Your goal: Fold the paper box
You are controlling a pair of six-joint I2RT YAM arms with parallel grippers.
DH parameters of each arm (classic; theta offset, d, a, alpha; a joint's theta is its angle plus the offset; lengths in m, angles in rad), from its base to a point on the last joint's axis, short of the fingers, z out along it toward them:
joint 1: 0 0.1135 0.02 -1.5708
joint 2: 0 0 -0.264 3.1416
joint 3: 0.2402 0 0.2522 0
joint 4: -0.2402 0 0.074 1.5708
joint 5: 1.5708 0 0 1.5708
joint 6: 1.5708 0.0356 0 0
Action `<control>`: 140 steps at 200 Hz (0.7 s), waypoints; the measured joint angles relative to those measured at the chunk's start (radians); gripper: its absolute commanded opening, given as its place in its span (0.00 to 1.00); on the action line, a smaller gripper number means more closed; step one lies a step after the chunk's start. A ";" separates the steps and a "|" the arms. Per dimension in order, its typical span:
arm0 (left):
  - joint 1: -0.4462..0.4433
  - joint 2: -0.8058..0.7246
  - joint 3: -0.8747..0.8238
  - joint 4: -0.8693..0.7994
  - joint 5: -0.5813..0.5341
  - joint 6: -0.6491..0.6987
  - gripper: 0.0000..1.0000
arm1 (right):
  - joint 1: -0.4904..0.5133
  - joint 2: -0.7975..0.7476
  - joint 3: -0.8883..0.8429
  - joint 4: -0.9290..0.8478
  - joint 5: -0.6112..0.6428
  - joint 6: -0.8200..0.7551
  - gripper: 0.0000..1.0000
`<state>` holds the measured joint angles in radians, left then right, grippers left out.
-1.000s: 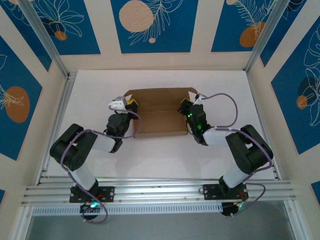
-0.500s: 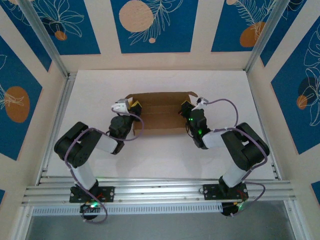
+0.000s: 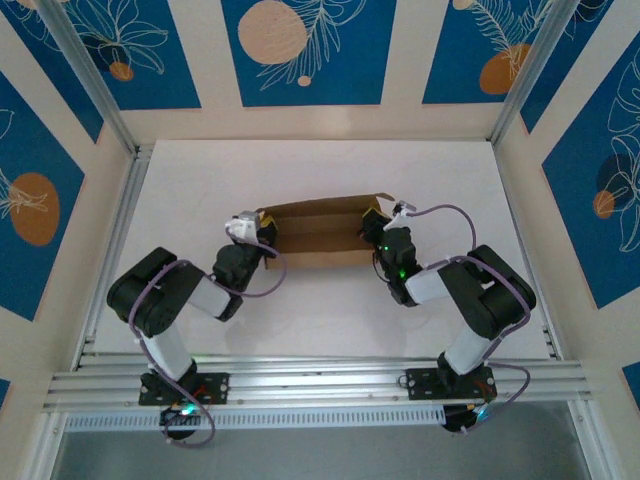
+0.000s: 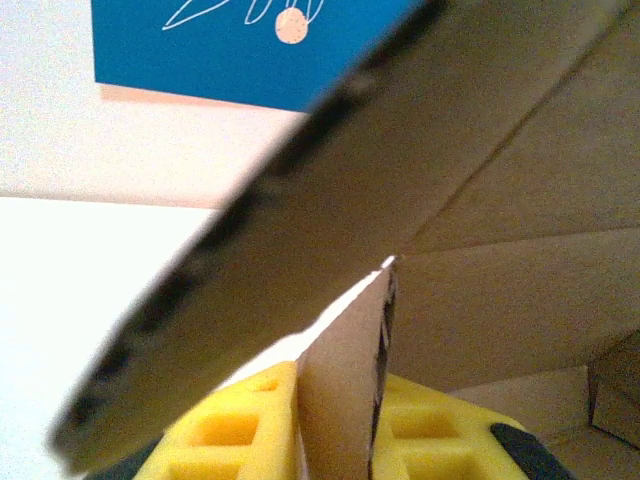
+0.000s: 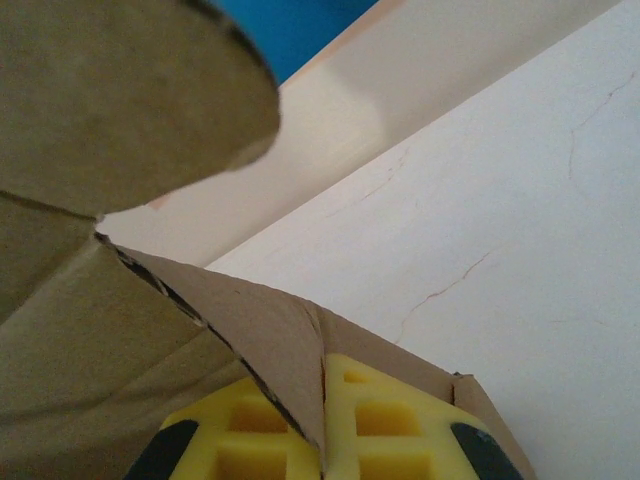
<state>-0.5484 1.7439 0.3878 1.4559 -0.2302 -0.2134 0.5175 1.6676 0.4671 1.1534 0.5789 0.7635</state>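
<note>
Just one paper box [image 3: 318, 235], mid-table [image 3: 330, 310], with two grippers on it. Left gripper [image 3: 266, 228] pinches a flap at its left end and right gripper [image 3: 370, 220] pinches the right end. Both claws are narrow, cardboard between yellow pads [image 4: 230, 430].

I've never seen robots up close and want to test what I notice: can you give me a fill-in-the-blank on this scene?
The paper box is made of brown ____. The table beneath it is ____. ____ arms hold it, jaws shut on its opposite ends. The pads pinching it are ____.
Missing words: cardboard; white; two; yellow.
</note>
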 measured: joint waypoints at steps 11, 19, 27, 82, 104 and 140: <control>0.000 -0.002 -0.007 0.005 -0.005 0.029 0.09 | 0.000 -0.002 -0.006 0.006 -0.010 -0.009 0.12; 0.000 -0.002 -0.011 0.008 -0.008 0.055 0.07 | 0.000 -0.004 -0.013 0.007 -0.023 -0.016 0.15; 0.000 -0.002 -0.014 0.011 -0.012 0.076 0.07 | -0.001 -0.008 -0.021 0.008 -0.033 -0.022 0.18; -0.011 0.000 -0.017 0.015 -0.030 0.162 0.02 | -0.005 -0.122 -0.109 -0.065 -0.150 -0.050 0.54; -0.023 0.002 -0.019 0.019 -0.044 0.172 0.00 | -0.006 -0.199 -0.142 -0.144 -0.194 -0.059 0.62; -0.030 0.013 -0.019 0.031 -0.070 0.179 0.00 | -0.003 -0.369 -0.181 -0.271 -0.257 -0.085 0.65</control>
<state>-0.5785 1.7565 0.3691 1.4864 -0.3000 -0.0345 0.5144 1.2991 0.2859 0.8825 0.3214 0.6785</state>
